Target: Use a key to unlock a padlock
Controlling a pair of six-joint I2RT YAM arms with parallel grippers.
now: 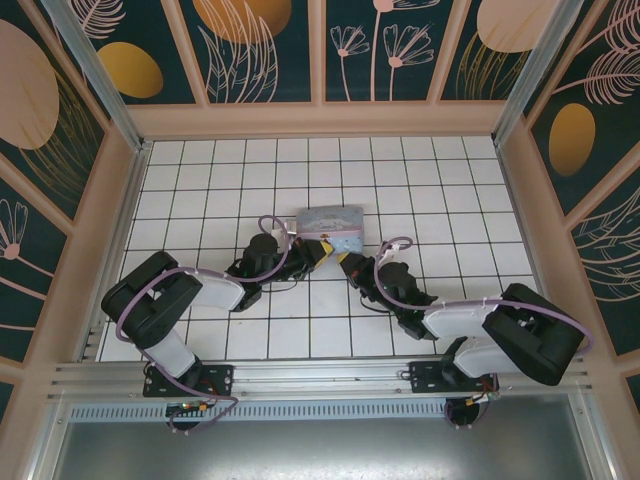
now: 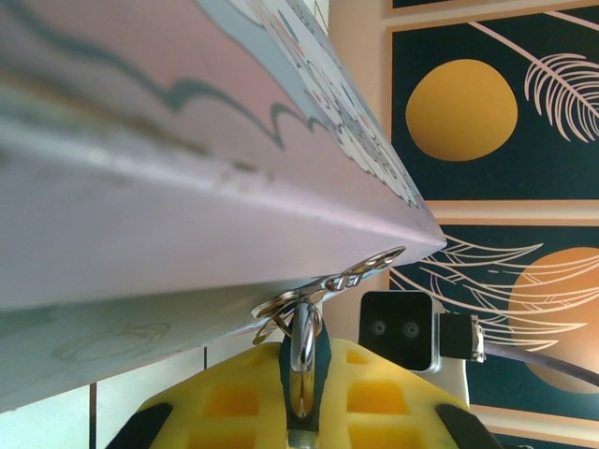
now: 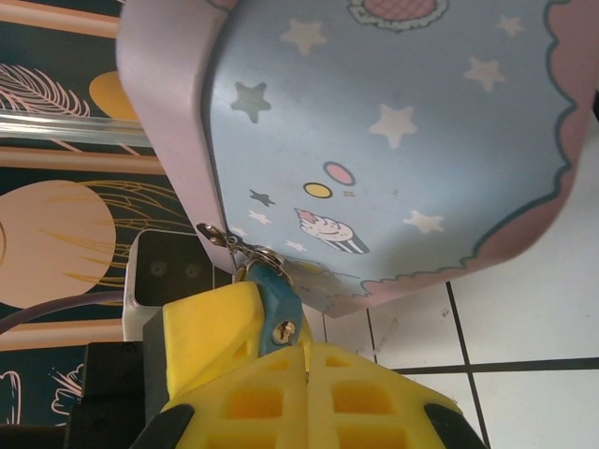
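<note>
The padlock [image 3: 277, 309], dark blue with a brass keyhole facing me, sits between the yellow pads of my left gripper [image 2: 304, 363], which is shut on it. Its metal shackle [image 2: 302, 341] points up to a small ring and clasp [image 2: 360, 271] at the corner of the pale blue tin [image 3: 393, 122]. My right gripper [image 3: 306, 354] is shut, its pads pressed together just right of the keyhole. The key is hidden. From above, both grippers, left [image 1: 318, 256] and right [image 1: 348, 266], meet at the tin's near edge.
The cartoon tin [image 1: 330, 226] lies mid-floor on the white tiles [image 1: 470, 230], directly behind the grippers. Patterned walls [image 1: 320, 40] enclose the floor on three sides. The right wrist camera [image 2: 401, 327] sits close behind the padlock.
</note>
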